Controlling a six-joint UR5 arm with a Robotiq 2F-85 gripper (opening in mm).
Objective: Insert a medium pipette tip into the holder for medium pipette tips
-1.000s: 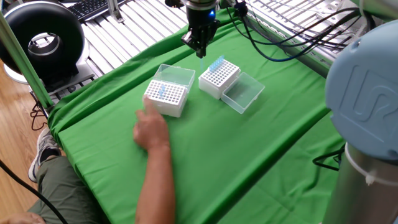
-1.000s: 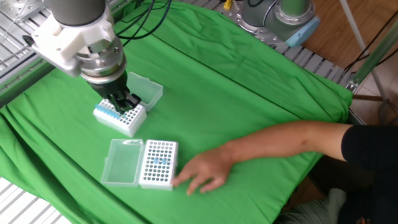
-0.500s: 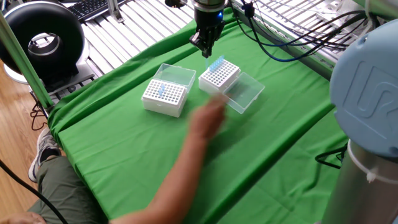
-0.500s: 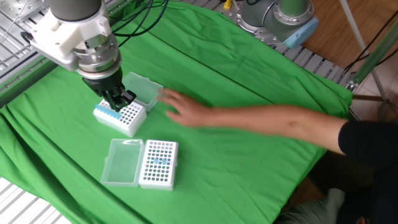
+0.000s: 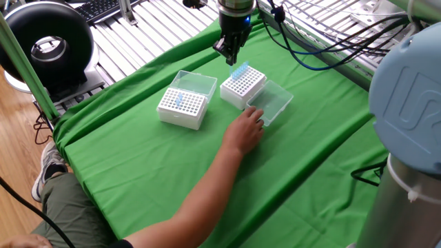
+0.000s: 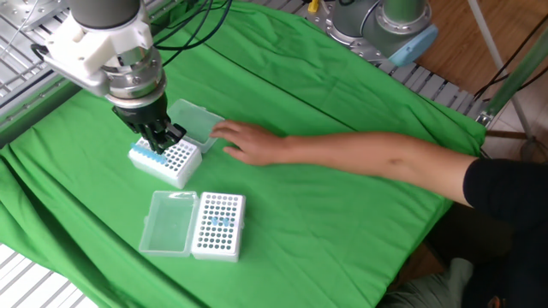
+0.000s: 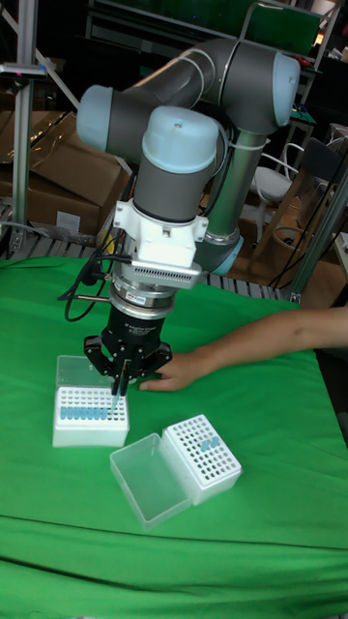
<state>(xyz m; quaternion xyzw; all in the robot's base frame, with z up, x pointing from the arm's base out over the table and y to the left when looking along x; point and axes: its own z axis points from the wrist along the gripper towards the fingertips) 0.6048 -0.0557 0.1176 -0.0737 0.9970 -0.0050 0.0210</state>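
Green cloth (image 5: 172,165) covers the counter, and against it the person's hand (image 5: 245,129) has shifted since half a second ago: it now rests with its fingers at the clear hinged lid (image 5: 271,102) of the far tip box (image 5: 242,85), where before it was a blur in mid-reach. A full second ago that hand lay beside the near tip box (image 5: 183,107). The forearm stretches across the cloth from the person's side. Both boxes sit where they were.

The tool (image 7: 119,387) has barely moved in the last half second, having edged slightly away from the near box over the full second. It hangs from the arm with the wrist pointing straight down, above the row of blue tips (image 7: 82,413) at the edge of the far box. In the tall view a thin medium pipette tip (image 7: 117,395) hangs between the fingers, its point just above the rack's holes; the fingers are closed together on it. The near box, lid open beside it, holds only a few blue tips of its own (image 6: 220,221).
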